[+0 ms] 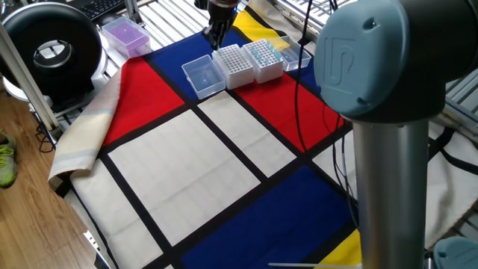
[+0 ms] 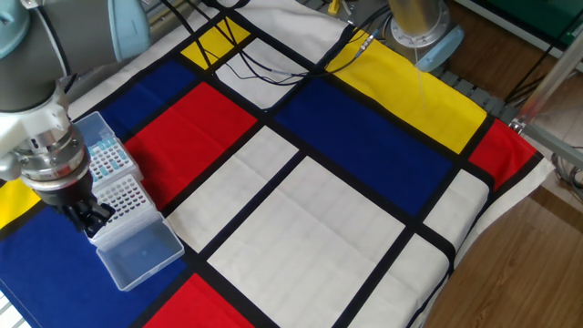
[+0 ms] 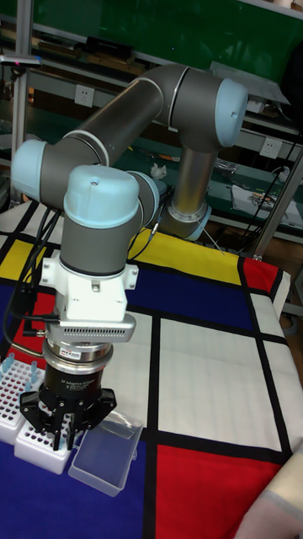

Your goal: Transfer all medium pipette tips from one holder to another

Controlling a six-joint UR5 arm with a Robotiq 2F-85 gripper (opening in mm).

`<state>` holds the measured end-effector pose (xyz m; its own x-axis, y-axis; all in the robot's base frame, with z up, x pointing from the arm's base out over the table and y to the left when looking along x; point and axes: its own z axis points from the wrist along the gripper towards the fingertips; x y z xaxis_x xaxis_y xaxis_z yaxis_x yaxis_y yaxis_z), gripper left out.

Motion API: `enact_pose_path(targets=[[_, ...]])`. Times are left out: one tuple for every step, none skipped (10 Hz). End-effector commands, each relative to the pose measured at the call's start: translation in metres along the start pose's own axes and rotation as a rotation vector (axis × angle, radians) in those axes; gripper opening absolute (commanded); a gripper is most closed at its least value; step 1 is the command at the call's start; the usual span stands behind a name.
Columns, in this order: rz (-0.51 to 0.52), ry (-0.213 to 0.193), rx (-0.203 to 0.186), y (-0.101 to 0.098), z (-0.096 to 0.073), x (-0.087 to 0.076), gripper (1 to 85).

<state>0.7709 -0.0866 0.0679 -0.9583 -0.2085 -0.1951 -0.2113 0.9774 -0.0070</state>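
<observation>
Taking the white tip rack (image 1: 233, 64) as the landmark, and going from near to far in the view that has the black round device at its upper left: nearest on the chequered cloth (image 1: 187, 164), touching the rack's near-left side, lies one clear empty lid or tray (image 1: 202, 75). The white rack itself stands next, its grid of holes mostly bare as far as can be seen. Touching its far-right side stands a second rack (image 1: 264, 60), and in it sit the medium pipette tips (image 1: 263, 51), a pale-blue cluster too small to count. Beyond that second rack lies a second clear lid (image 1: 296, 54). So: two racks, two clear lids, in one row.

The gripper (image 1: 216, 31) hangs over the white rack's far-left edge, pointing down; in the tall view the gripper (image 3: 69, 431) is above the same rack (image 3: 40, 448). Its dark fingers (image 2: 90, 219) stand close together, but whether they hold a tip cannot be told.

Left of the landmark, off the cloth, sits one purple box (image 1: 125, 35).
</observation>
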Motion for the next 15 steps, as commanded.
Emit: enact_pose_path(targets=[[0.033, -0.001, -0.007, 0.001, 0.0, 0.004, 20.7], [0.032, -0.001, -0.01, 0.001, 0.001, 0.005, 20.7], [0.032, -0.002, -0.014, 0.001, 0.0, 0.005, 20.7], [0.029, -0.001, -0.018, 0.002, 0.001, 0.006, 20.7], [0.028, -0.001, -0.018, 0.001, 0.001, 0.007, 20.7], [0.032, -0.001, -0.018, 0.0, 0.001, 0.007, 19.0], [0.046, -0.001, -0.018, 0.001, 0.001, 0.007, 12.0], [0.05, -0.001, -0.015, 0.0, 0.001, 0.007, 10.0], [0.051, -0.001, -0.013, -0.001, 0.001, 0.007, 10.0], [0.053, -0.002, -0.013, -0.001, 0.0, 0.007, 10.0], [0.06, 0.0, -0.012, -0.001, -0.002, 0.007, 8.3], [0.075, 0.008, 0.0, -0.004, -0.007, 0.009, 4.7], [0.091, 0.016, 0.01, -0.005, -0.013, 0.011, 2.0], [0.096, 0.023, 0.018, -0.006, -0.018, 0.013, 1.7], [0.104, 0.026, 0.024, -0.006, -0.022, 0.013, 1.7]])
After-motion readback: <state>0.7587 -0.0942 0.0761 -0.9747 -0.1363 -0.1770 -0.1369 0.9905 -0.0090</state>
